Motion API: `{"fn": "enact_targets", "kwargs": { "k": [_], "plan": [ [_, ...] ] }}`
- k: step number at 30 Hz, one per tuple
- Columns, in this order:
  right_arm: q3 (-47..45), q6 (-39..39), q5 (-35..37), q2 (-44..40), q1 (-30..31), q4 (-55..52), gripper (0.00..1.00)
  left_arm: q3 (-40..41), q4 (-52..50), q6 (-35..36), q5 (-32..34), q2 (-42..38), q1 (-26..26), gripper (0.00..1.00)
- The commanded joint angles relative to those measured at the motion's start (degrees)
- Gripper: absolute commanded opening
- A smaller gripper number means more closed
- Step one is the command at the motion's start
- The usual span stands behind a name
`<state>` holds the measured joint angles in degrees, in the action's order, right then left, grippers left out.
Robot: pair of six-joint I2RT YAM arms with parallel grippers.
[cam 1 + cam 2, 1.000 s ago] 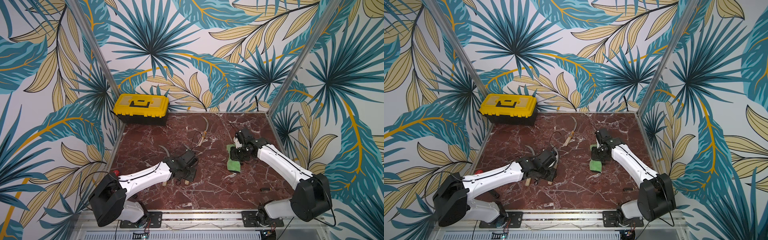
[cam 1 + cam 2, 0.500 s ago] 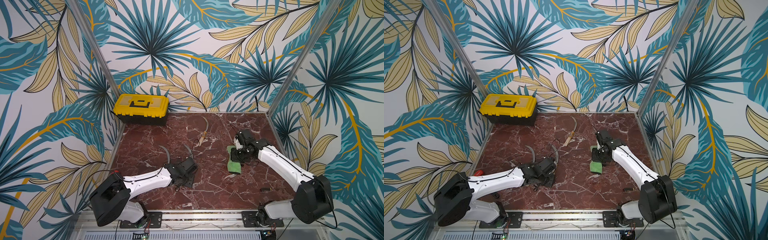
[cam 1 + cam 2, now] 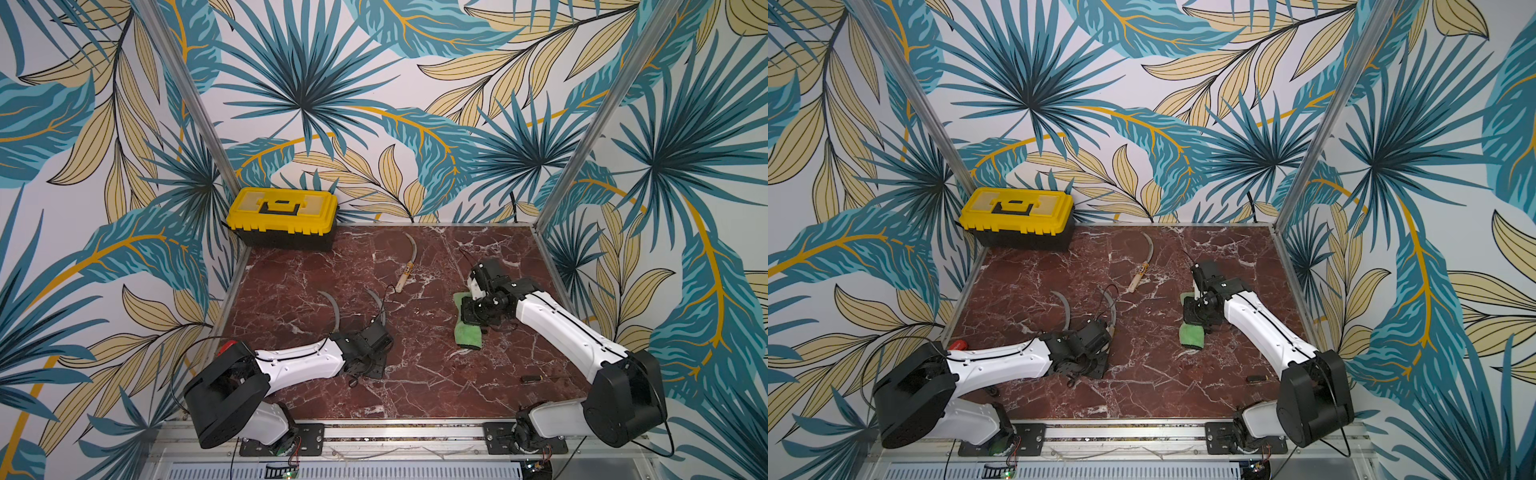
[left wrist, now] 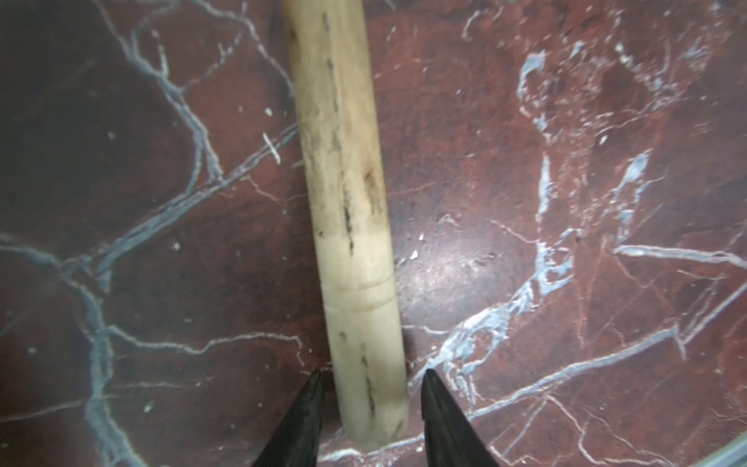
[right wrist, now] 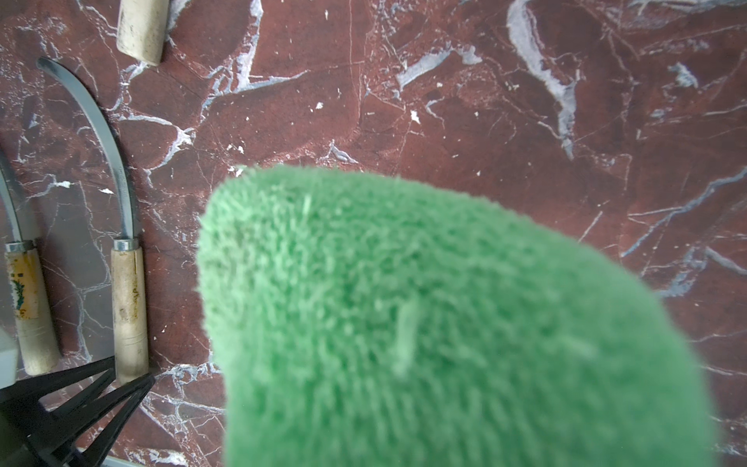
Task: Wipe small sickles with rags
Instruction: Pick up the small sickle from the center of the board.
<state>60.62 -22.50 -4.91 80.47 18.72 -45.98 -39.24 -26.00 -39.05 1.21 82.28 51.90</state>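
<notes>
Marble table (image 3: 436, 386): dark red with white veins, boxed in by palm-leaf wallpaper, with a metal rim along its sides.
Left gripper (image 4: 374, 378): its fingers stood parted, one on each side of a pale handle's butt. A thin gap showed on both sides, and they grasped nothing.
First sickle (image 5: 129, 307): it lay flat under that gripper. Its wood, with a yellow label on one side, was streaked with dark marks, a groove ringed it near the butt, and the grey blade curved toward the back.
Second sickle (image 5: 28, 299): it lay just beside the first one and parallel to it, nearer the left rim. A yellow-orange label wrapped its handle.
Right gripper (image 3: 478, 309): clenched on the back end of the green rag (image 5: 424, 323), its fingertips hidden by the cloth.
Rag: fuzzy, folded into a thick pad, right of centre and well apart from the pair. Whether its front end touched the marble could not be told.
Far sickle (image 3: 404, 276): alone toward the back middle, handle pointing forward.
Open room: bare marble lay between the arms and along the front edge.
Yellow toolbox (image 3: 282, 216): it filled the back-left corner.
Right rim: the right forearm ran near it.
</notes>
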Motion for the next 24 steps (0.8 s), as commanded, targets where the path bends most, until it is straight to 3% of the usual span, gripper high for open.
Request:
{"fn": "enact_targets", "kwargs": {
  "k": [1,10,18,24],
  "plan": [
    [-0.9,-0.6,-0.7,-1.5,0.0,-1.0,0.10,0.7,1.8,-0.3,1.2,1.0,0.1,0.40],
    [-1.1,-0.6,-0.7,-2.3,0.1,-1.4,0.10,0.5,3.9,0.2,0.9,3.8,0.1,0.31],
    [-0.7,-0.5,-0.2,-2.7,0.1,-1.8,0.10,0.6,3.1,0.6,0.4,2.2,0.1,0.00],
    [0.3,-1.0,0.9,-3.1,0.0,-2.1,0.10,-0.4,-1.0,-0.5,4.2,-5.3,0.6,0.00]
  ]
}}
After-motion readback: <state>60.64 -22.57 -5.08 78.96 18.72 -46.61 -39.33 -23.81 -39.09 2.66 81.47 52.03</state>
